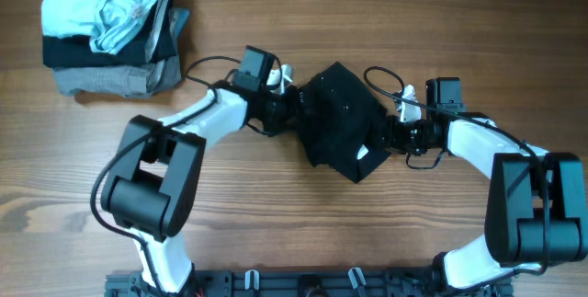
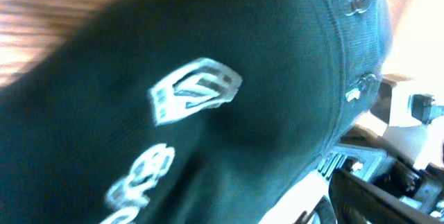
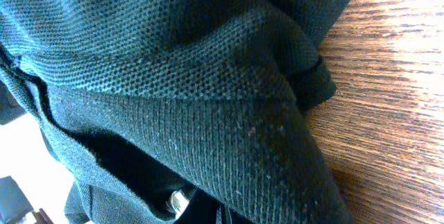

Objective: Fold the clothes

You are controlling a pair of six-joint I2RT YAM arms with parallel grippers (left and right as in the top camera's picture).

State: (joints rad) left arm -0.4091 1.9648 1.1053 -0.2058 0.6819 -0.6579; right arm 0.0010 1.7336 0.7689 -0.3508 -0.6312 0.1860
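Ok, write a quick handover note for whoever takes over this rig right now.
Left end effector: at the left edge of the dark shirt, grip hidden by fabric.
Right end effector: at its right edge, grip also hidden.
Dark shirt: bunched between them, not yet folded.
Done: folded pile at the far left of the table.
Left: fold the shirt, probably stack it there.
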